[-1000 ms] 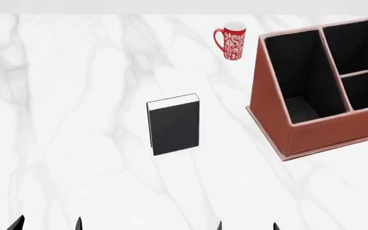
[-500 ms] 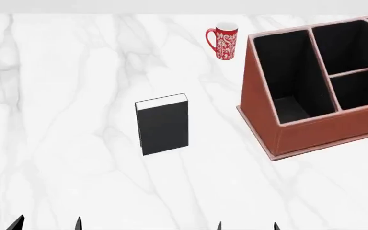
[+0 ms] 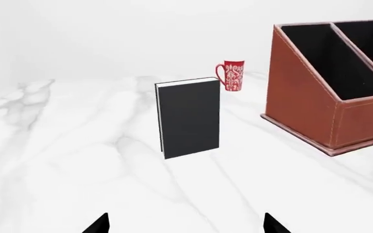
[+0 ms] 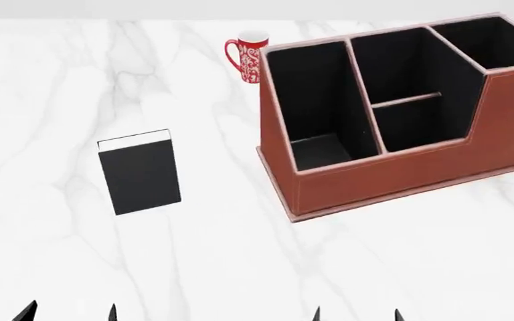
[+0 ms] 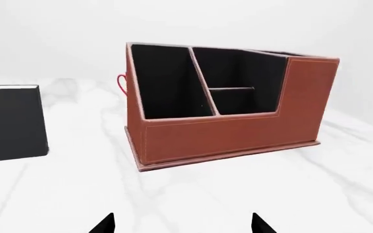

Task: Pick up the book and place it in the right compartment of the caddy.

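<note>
The black book (image 4: 139, 175) stands upright on the marble table (image 4: 239, 267), left of centre; it also shows in the left wrist view (image 3: 190, 117) and at the edge of the right wrist view (image 5: 10, 121). The reddish-brown caddy (image 4: 400, 174) with black compartments stands to its right (image 5: 232, 131) (image 3: 316, 111). Only fingertips of both grippers show at the near edge. My left gripper (image 4: 67, 313) (image 3: 185, 225) is open and empty, well short of the book. My right gripper (image 4: 355, 314) (image 5: 181, 224) is open and empty, in front of the caddy.
A red patterned mug (image 4: 246, 57) stands behind the caddy's left corner, also in the left wrist view (image 3: 233, 75); only its handle (image 5: 121, 85) peeks out in the right wrist view. A pale wall closes the far side of the table.
The head view has swung right: book, mug and caddy all shifted left in the frame, and the caddy's right compartment came into view. Both grippers keep their place at the bottom edge.
</note>
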Controlling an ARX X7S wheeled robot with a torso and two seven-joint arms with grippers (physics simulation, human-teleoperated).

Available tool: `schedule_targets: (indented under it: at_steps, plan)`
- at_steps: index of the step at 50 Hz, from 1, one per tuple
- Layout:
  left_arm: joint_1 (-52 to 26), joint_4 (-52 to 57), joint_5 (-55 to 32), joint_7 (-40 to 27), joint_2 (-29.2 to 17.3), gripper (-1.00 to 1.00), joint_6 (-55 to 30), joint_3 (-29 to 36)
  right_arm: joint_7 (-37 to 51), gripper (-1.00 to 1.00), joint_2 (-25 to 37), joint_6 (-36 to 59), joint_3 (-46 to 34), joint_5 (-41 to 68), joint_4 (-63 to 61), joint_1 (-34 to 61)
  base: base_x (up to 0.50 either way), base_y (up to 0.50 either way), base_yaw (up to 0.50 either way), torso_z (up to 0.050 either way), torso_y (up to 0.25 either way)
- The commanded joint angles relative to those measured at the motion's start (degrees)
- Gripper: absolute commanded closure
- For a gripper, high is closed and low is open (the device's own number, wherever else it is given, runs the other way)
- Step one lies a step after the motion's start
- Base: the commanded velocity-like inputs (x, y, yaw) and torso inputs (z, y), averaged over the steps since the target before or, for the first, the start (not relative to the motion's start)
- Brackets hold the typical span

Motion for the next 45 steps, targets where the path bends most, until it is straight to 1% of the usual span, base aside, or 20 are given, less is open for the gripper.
schedule_targets:
  at_steps: [1,2,4,6,7,8,10,11,14,15,17,19,20,21,23,24,26,29,36,45]
  plan:
    - [-0.3,4.3,0.1,-3.0,-1.0,-1.00,-4.8,-4.7,-1.3,-1.00,-0.5,7.1,1.0,1.8,-4.1,2.1,0.00,0.00,0.00,0.000,0.000]
    - [-0.2,6.5,-0.3,-3.4,-1.9,-1.00,-6.7,-5.9,-1.5,-1.00,-0.4,8.7,1.1,2.4,-5.4,2.8,0.00,0.00,0.00,0.000,0.000]
    - [-0.1,12.1,-0.8,-5.2,-4.0,-1.00,-11.7,-9.4,-1.4,-1.00,-0.1,20.1,2.1,4.9,-11.9,7.4,0.00,0.00,0.00,0.000,0.000]
    - [-0.1,15.5,-0.7,-6.5,-5.3,-1.00,-14.5,-11.7,-0.4,-1.00,0.3,25.3,2.2,4.8,-14.9,10.3,0.00,0.00,0.00,0.000,0.000]
    - [0.0,19.9,-2.1,-7.3,-6.8,-1.00,-18.7,-15.3,0.3,-1.00,0.4,31.3,2.8,5.5,-17.4,13.9,0.00,0.00,0.00,0.000,0.000]
    - [-0.1,21.3,-1.2,-8.4,-7.6,-1.00,-20.2,-16.4,0.4,-1.00,0.6,33.5,2.8,5.7,-18.3,15.3,0.00,0.00,0.00,0.000,0.000]
    - [-0.4,24.2,-4.1,-8.8,-8.8,-1.00,-23.4,-21.4,0.9,-1.00,1.0,37.6,2.4,5.5,-19.6,18.7,0.00,0.00,0.00,0.000,0.000]
    - [-0.3,26.4,-4.5,-10.0,-10.4,-1.00,-26.0,-25.3,0.9,-1.00,1.2,41.1,2.1,5.7,-20.7,21.7,0.00,0.00,0.00,0.000,0.000]
    - [0.2,29.3,-6.2,-11.2,-12.2,-1.00,-29.4,-32.1,1.2,-1.00,1.4,45.9,1.4,5.9,-22.2,25.6,0.00,0.00,0.00,0.000,0.000]
    - [0.7,31.3,-7.8,-11.5,-13.1,-1.00,-31.3,-37.0,0.8,-1.00,0.7,49.3,2.5,7.4,-23.4,28.7,0.00,0.00,0.00,0.000,0.000]
    - [1.3,32.9,-9.3,-11.6,-14.1,-1.00,-33.5,-41.4,1.0,-1.00,1.0,52.5,2.0,7.5,-24.1,31.7,0.05,0.00,0.00,0.000,0.000]
    - [1.9,33.7,-9.0,-12.3,-15.0,-1.00,-34.7,-43.9,0.8,-1.00,1.0,53.9,2.2,8.1,-24.4,33.7,0.40,0.00,0.00,0.000,0.000]
    - [2.6,34.0,-9.2,-12.4,-15.9,-1.00,-35.6,-46.8,1.0,-1.00,1.0,56.3,2.1,8.2,-23.8,36.7,0.50,0.00,0.00,0.000,0.000]
    - [3.0,34.1,-9.2,-12.6,-16.2,-1.00,-35.8,-48.5,0.8,-1.00,0.3,57.3,3.4,9.1,-23.5,38.0,0.50,0.00,0.00,0.000,0.000]
    - [4.0,34.3,-9.8,-12.5,-16.4,-1.00,-36.1,-52.4,2.3,-1.00,0.8,57.8,2.0,7.5,-21.8,41.8,0.50,0.00,0.00,0.000,0.000]
    - [4.1,34.4,-9.9,-12.5,-16.5,-1.00,-36.1,-52.5,2.3,-1.00,0.8,57.7,2.0,7.6,-21.8,41.8,0.50,0.00,0.00,0.000,0.000]
    - [4.4,34.3,-11.4,-11.9,-16.1,-1.00,-36.2,-55.9,2.4,-1.00,0.9,58.6,1.1,7.4,-20.1,43.9,0.50,0.00,0.00,0.000,0.000]
    - [4.7,33.2,-11.6,-11.6,-15.9,-1.00,-35.4,-57.0,2.5,-1.00,0.9,58.2,0.8,7.4,-18.4,44.7,0.50,0.00,0.00,0.000,0.000]
    - [3.9,32.9,-11.3,-12.2,-16.0,-1.00,-35.6,-56.1,2.7,-1.00,1.0,56.9,0.4,7.5,-16.1,45.0,0.50,0.00,0.00,0.000,0.000]
    - [3.9,34.2,-12.1,-12.2,-16.3,-1.00,-36.9,-57.3,3.2,-1.00,1.4,57.8,-0.5,7.5,-15.8,46.4,0.50,0.00,0.00,0.000,0.000]
